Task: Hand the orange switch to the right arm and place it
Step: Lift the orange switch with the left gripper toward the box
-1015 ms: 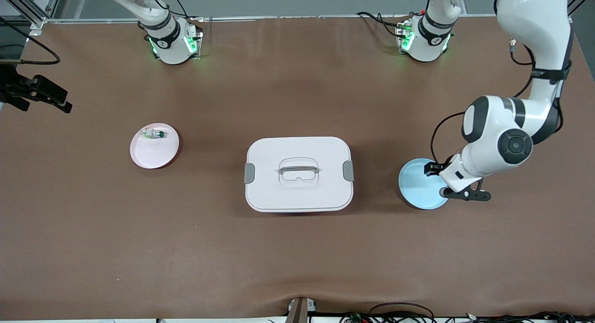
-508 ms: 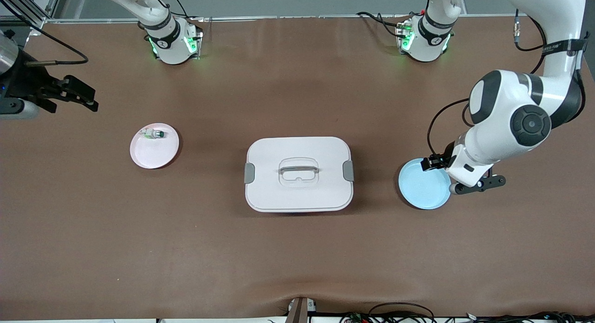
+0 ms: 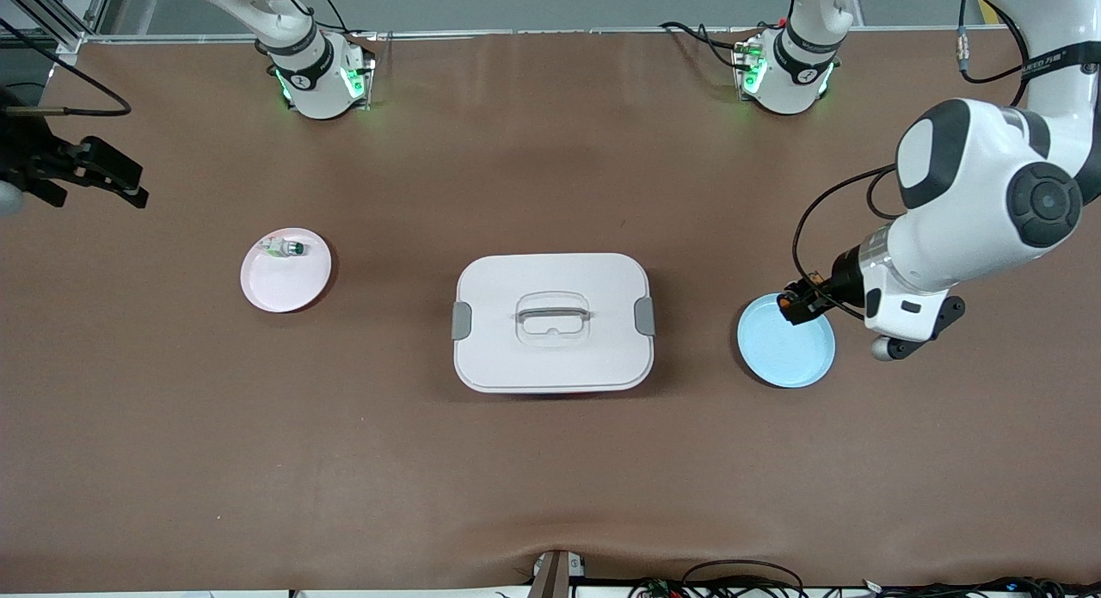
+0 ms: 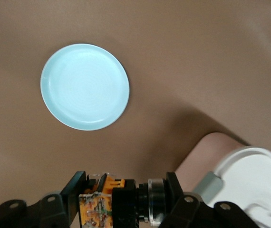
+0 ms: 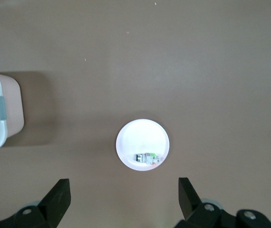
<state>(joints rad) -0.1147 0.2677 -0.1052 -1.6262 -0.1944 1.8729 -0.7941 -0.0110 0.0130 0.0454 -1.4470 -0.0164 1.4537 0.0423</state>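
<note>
My left gripper (image 3: 796, 305) is shut on the orange switch (image 3: 786, 303), a small black cylinder with an orange-tan block at its rear. It hangs over the rim of the light blue plate (image 3: 787, 353). In the left wrist view the orange switch (image 4: 121, 204) lies crosswise between the two black fingers (image 4: 76, 184), and the blue plate (image 4: 84, 87) lies bare below. My right gripper (image 3: 116, 178) hovers open with nothing in it at the right arm's end of the table. In the right wrist view the right gripper (image 5: 123, 197) has its fingers wide apart.
A white lidded box (image 3: 552, 357) with grey latches and a handle stands mid-table. A pink plate (image 3: 284, 288) toward the right arm's end holds a green-capped switch (image 3: 286, 249). The pink plate (image 5: 140, 135) shows beneath the right gripper.
The left arm has risen and drawn back toward its own end, so its gripper and the switch now show at the blue plate's rim. The right gripper swung inward, then partly back.
</note>
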